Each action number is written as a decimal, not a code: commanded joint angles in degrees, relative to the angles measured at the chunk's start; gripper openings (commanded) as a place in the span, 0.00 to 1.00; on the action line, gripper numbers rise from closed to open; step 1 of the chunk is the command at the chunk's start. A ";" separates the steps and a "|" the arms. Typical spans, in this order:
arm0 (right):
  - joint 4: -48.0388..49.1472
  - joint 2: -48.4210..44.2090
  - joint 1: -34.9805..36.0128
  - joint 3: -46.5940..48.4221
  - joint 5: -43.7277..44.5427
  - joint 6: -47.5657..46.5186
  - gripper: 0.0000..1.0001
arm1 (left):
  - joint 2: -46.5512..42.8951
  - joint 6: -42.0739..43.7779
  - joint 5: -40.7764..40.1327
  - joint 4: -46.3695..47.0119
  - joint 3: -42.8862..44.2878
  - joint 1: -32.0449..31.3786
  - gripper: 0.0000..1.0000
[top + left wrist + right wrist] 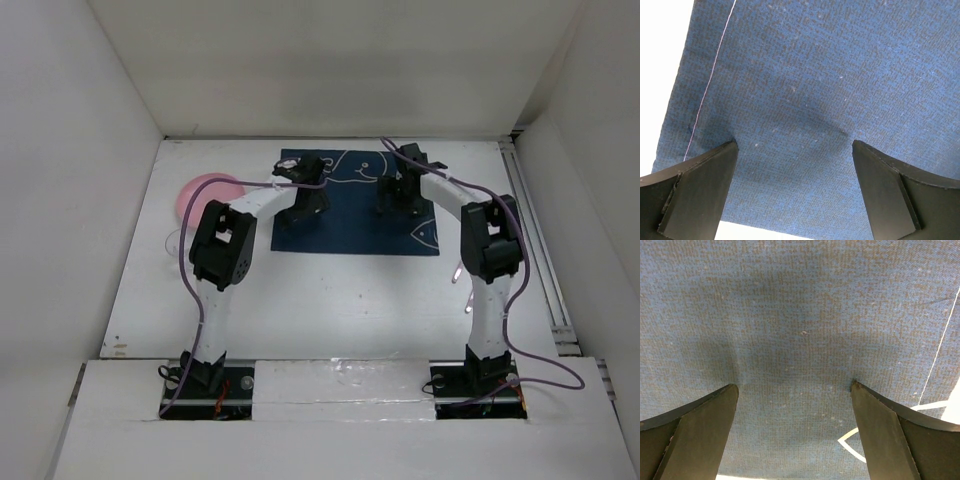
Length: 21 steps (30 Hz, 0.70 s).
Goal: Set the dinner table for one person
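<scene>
- The navy placemat (360, 232) lies flat on the dinner table (330, 300), toward 12 o'clock; that step looks still under way.
- The left gripper (795, 145) and right gripper (795, 386) press on it, jaws spread and empty.
- The pink plate (203, 192), at the mat's 9 o'clock, probably still needs placing.

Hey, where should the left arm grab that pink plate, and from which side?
Probably its left rim, from above, one finger inside, one outside. The plate lies flat on the table, so only the rim offers a pinch, and the left arm hides its right edge.
</scene>
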 commanded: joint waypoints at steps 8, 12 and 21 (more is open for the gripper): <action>-5.67 5.62 0.42 8.63 1.98 -1.75 1.00 | 5.57 0.92 2.80 -0.24 1.99 2.47 0.97; -6.98 6.67 -0.10 10.73 1.45 -2.27 1.00 | 5.48 0.92 3.85 0.54 0.94 2.47 0.97; -9.97 11.32 -0.10 18.11 0.84 -3.42 1.00 | 4.95 0.92 3.86 1.25 0.75 2.47 0.97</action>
